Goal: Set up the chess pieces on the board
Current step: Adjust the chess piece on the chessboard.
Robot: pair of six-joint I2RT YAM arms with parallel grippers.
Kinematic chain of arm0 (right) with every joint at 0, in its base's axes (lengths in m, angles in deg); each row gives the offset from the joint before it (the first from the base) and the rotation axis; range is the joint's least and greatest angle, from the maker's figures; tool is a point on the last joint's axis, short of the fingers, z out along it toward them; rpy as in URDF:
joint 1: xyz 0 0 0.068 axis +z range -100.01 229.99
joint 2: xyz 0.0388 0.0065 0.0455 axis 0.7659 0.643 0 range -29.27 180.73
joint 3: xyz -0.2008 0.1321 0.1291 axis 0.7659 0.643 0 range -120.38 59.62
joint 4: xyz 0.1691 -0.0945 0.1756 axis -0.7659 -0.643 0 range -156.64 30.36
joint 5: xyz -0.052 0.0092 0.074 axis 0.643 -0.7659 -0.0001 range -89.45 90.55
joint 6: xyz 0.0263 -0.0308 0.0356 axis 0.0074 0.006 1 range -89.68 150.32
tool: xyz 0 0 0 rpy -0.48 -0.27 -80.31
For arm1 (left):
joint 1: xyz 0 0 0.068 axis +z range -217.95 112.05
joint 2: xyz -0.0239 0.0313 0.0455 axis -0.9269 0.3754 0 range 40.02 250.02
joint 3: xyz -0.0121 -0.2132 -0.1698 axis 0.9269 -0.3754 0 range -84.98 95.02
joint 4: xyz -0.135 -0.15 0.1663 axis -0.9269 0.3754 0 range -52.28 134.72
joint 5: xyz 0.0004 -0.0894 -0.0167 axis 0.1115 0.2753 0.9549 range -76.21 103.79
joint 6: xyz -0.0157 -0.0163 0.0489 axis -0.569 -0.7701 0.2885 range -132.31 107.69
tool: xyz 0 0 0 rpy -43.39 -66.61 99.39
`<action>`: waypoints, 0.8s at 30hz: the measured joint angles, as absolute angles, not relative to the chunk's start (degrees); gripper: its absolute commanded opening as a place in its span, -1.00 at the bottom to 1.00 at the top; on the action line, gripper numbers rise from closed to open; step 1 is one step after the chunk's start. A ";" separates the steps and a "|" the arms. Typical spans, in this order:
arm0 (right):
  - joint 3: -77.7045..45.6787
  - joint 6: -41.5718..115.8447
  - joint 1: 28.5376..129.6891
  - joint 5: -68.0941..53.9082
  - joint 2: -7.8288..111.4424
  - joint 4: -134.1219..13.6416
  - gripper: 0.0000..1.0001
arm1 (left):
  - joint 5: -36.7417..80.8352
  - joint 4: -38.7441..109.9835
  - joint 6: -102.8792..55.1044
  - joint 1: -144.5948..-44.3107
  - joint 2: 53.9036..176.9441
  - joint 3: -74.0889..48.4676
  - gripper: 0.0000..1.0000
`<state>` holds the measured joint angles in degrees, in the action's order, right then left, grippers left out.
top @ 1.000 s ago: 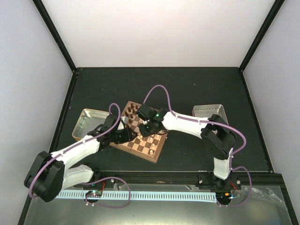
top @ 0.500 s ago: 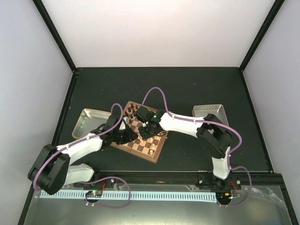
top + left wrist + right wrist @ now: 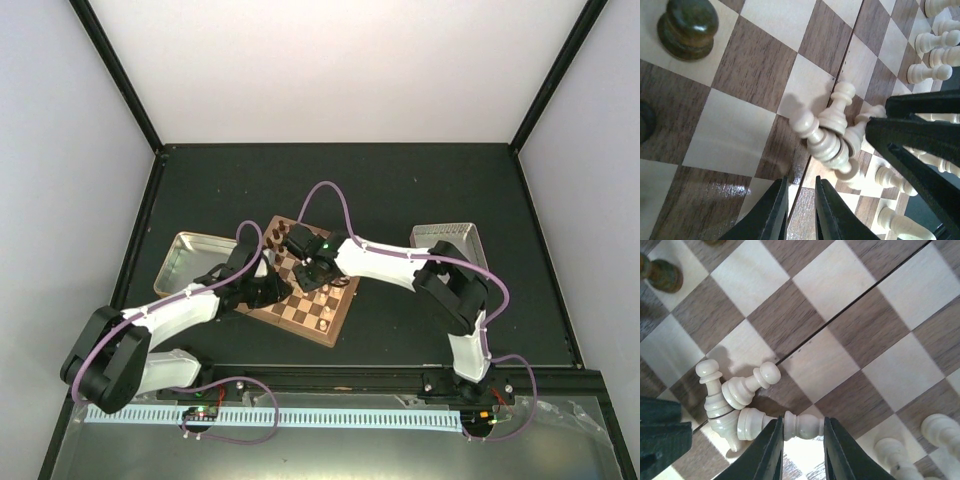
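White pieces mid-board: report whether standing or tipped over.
Tipped over. Four white pieces lie on their sides in a touching cluster on the board, bases visible.

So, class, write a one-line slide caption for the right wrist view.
Right gripper closing around a fallen cream chess piece lying on the board.

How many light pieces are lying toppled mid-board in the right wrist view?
4, heaped together: two leftmost pieces base to base, pawn against them, fourth piece inside the right gripper. Others may hide.
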<state>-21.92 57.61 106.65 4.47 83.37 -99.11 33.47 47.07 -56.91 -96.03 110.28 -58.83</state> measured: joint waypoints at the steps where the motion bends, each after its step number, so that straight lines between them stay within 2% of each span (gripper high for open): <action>1: -22.27 57.63 106.65 5.35 83.65 -99.09 -0.55 | 33.31 47.13 -56.86 -96.03 110.28 -58.78 -0.66; 5: -23.25 57.57 106.65 7.66 84.39 -99.02 -0.56 | 32.70 47.24 -56.64 -96.03 110.28 -58.70 -0.66; 8: -23.91 57.19 106.65 8.38 84.92 -98.98 -0.56 | 32.37 47.31 -56.47 -96.03 110.10 -58.63 -0.51; 11: -23.97 56.30 106.65 8.10 85.01 -98.52 -0.57 | 31.98 47.33 -56.49 -96.03 109.29 -58.63 -0.44; 24: -21.44 55.99 106.45 5.56 84.15 -94.21 -0.61 | 31.74 43.79 -60.49 -96.03 111.63 -57.78 -0.40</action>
<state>-21.44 55.99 106.45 5.56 84.15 -94.21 31.74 43.79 -60.49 -96.03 111.63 -57.78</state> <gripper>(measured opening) 0.201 0.293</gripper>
